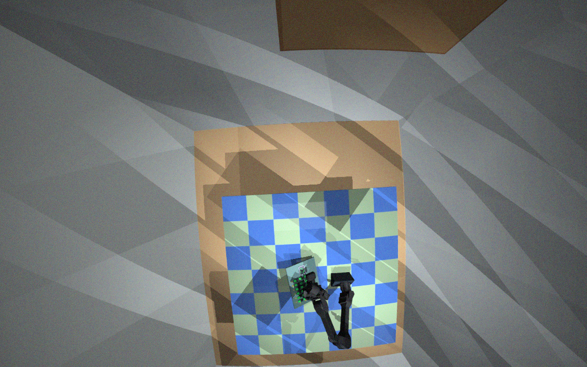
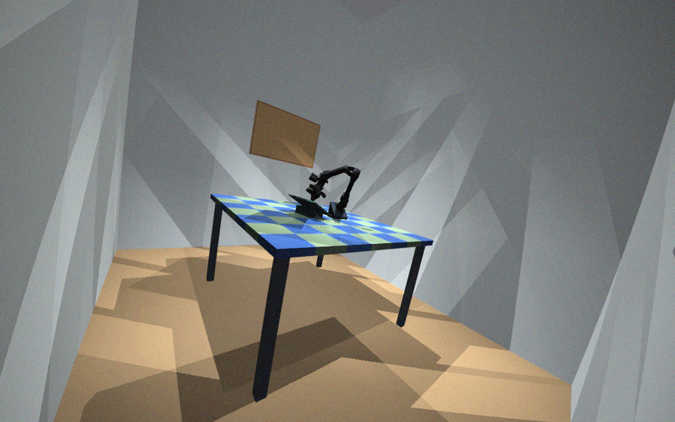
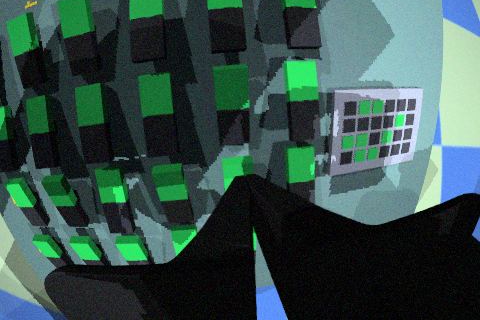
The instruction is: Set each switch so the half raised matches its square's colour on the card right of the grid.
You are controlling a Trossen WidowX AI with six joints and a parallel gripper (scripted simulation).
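Note:
The slanted panel [image 1: 307, 263] [image 3: 412, 50] carries a grid of green and dark grey switches. The small card [image 1: 302, 269] [image 3: 337, 155] sits right of the grid in the wrist view. From its far row, its green squares are: second and third; fifth; first, second and fourth; second and third. All others are dark. My gripper [image 3: 246, 186] [image 2: 313, 200] is shut and empty, low over the panel. Its tips overlap the lower part of the column 5, row C switch [image 3: 238, 164]; contact is unclear. The fingers hide the row D switches of columns 5 and 6. Column 1 is partly out of view.
The panel rests on a blue and pale green checkered table [image 1: 261, 232] [image 2: 297, 244]. The arm's base [image 1: 342, 278] [image 2: 337, 210] stands close beside the panel. Strong shadows cross the panel and table. A brown board [image 2: 285, 130] is on the wall behind.

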